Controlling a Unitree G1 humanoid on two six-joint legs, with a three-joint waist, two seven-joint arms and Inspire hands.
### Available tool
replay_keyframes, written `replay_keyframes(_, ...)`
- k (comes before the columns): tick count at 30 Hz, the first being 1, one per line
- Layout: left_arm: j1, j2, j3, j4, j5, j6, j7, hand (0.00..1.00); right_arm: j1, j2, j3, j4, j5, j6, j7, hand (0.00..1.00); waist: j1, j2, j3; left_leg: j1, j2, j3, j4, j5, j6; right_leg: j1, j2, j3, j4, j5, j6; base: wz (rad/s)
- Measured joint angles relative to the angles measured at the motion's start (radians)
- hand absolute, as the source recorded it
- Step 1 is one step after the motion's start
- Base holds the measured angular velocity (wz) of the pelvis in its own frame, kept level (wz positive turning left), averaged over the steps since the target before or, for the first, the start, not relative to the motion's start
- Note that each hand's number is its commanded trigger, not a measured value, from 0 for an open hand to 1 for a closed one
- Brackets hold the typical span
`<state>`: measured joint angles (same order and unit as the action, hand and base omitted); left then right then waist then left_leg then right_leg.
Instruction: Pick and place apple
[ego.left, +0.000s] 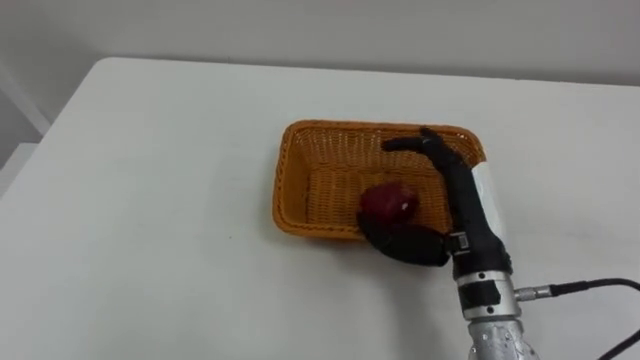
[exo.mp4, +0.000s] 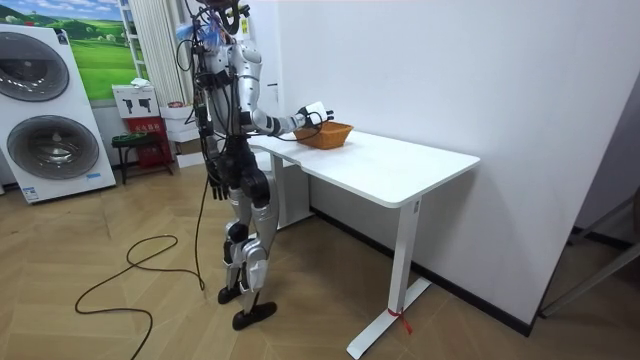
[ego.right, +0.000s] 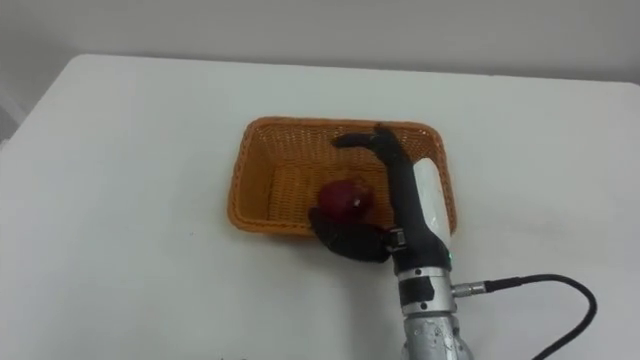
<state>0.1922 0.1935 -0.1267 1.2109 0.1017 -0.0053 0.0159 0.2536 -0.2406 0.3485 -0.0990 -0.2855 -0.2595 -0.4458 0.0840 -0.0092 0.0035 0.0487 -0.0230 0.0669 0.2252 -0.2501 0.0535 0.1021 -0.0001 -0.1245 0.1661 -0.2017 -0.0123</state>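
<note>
- One orange wicker basket (ego.left: 284, 172) stands on the white surface (ego.left: 150, 200), a little to the robot's right. It is well apart from the left edge and from the far edge along the wall.
- Much bare surface lies open to the basket's left and in front of it. Less lies to its right, where the right arm comes in.
- One red apple (ego.left: 388, 202) lies inside the basket, close to its middle, a little towards the near side.
- Right hand (ego.left: 462, 195): spread wide over the basket's right side. Its fingers (ego.left: 428, 146) arch above the far half and the thumb curves along the near rim just below the apple. It is not pressed shut on the fruit.
- Whether the thumb touches the apple cannot be told. The hand hides the near right corner of the rim.
- In the room view the robot stands at the surface's end on the room view's left, with open wooden floor around it.
- Left hand (exo.mp4: 214, 186): it seems to hang low beside the hip, too small to make out more.
- Two washing machines (exo.mp4: 50, 110) stand at the room view's left; print on a white sign (exo.mp4: 130, 100) beside them is too small to read.
</note>
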Motion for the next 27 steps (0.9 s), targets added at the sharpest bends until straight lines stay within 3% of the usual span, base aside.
replay_keyframes(8,-0.003,0.000,0.001,0.000,0.000,-0.001,0.015,0.00,0.000,-0.001,-0.003,0.000,0.000,0.000,-0.002,0.00,0.000,-0.007,-0.0019,0.004,0.000,-0.002,-0.002,0.001,0.000,0.002,0.001,0.007,0.000,0.000,0.000,0.00)
replay_keyframes(14,0.001,0.000,0.005,0.001,-0.001,-0.002,0.011,0.00,-0.002,-0.001,-0.059,0.000,-0.002,-0.002,-0.042,0.00,0.002,-0.012,-0.0002,0.018,0.002,0.000,-0.003,0.001,0.000,0.010,0.001,0.012,0.000,0.000,0.000,-0.01)
replay_keyframes(20,0.028,0.010,0.016,-0.013,-0.003,-0.001,0.016,0.00,-0.013,-0.004,-0.210,-0.001,0.015,-0.004,-0.191,0.00,-0.019,-0.029,-0.0034,0.016,0.001,0.007,-0.002,0.001,0.000,0.011,0.001,0.009,0.001,0.000,0.000,0.00)
replay_keyframes(22,0.042,0.011,0.075,-0.012,0.000,-0.002,0.018,0.00,-0.016,-0.008,-0.307,-0.004,0.048,-0.006,-0.250,0.00,-0.035,-0.037,-0.0064,0.016,0.001,0.008,-0.004,0.001,0.000,0.011,0.001,0.009,0.001,0.000,0.000,0.00)
replay_keyframes(26,0.078,0.019,0.162,-0.014,-0.003,-0.006,0.024,0.00,-0.019,-0.012,-0.481,0.003,0.149,-0.013,-0.359,0.00,-0.067,-0.046,-0.0038,0.018,0.001,0.006,-0.004,0.001,0.000,0.014,0.001,0.007,0.000,0.000,0.000,0.00)
replay_keyframes(27,0.091,0.021,0.187,-0.015,-0.002,-0.007,0.026,0.00,-0.018,-0.014,-0.533,0.026,0.200,-0.023,-0.394,0.00,-0.078,-0.051,-0.0069,0.018,0.002,0.008,-0.003,0.001,0.000,0.013,0.002,0.010,0.001,0.000,0.000,0.00)
